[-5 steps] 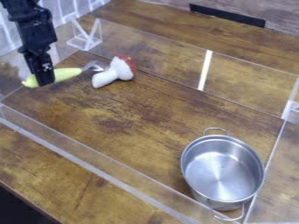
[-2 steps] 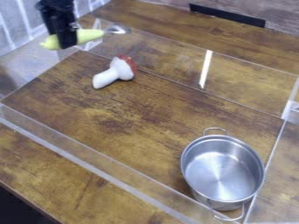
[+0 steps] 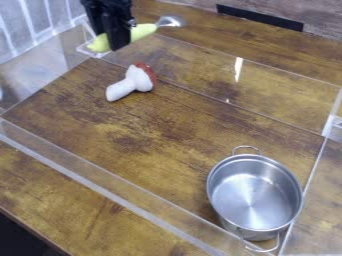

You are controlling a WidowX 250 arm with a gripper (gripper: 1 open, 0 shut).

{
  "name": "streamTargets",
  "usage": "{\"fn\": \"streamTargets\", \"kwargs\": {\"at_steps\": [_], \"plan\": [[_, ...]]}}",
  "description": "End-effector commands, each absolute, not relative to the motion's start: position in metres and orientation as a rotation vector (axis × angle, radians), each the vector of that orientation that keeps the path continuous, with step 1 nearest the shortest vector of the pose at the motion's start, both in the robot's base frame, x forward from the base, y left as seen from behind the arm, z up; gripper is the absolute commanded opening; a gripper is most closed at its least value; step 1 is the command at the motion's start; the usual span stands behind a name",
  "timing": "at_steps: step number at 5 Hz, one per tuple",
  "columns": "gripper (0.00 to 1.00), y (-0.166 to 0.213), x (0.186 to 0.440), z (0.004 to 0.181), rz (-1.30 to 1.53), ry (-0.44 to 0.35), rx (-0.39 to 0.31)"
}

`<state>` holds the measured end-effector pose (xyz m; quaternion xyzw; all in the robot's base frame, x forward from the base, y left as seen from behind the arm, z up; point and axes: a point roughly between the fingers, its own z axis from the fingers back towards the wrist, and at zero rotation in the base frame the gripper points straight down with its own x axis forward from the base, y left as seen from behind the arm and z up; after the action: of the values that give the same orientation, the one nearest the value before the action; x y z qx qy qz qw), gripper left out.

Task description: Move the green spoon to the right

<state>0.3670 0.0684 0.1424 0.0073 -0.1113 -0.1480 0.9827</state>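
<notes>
The green spoon [image 3: 140,31] hangs in the air near the top left, its thick yellow-green handle held level and its silver end [image 3: 166,21] pointing right. My black gripper [image 3: 111,38] is shut on the handle, coming down from the top edge. Below and slightly right of the spoon, the toy mushroom [image 3: 128,83] with white stem and red cap lies on the wooden surface.
A clear plastic wall [image 3: 120,205] rims the wooden work area, with a higher pane at the left [image 3: 40,62]. A steel pot [image 3: 254,194] stands at the lower right. A black strip [image 3: 261,13] lies at the far edge.
The gripper lifted the green spoon off the table at the left and carried it up and to the right. The mushroom and pot stayed put.
</notes>
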Motion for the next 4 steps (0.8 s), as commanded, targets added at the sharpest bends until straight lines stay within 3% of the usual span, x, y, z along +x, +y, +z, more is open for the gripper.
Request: {"fn": "streamTargets", "kwargs": {"at_steps": [1,4], "plan": [[0.00,0.044,0.378,0.146,-0.310,-0.288,-0.005],[0.00,-0.061,0.376,0.144,-0.533,-0.315,-0.147]]}}
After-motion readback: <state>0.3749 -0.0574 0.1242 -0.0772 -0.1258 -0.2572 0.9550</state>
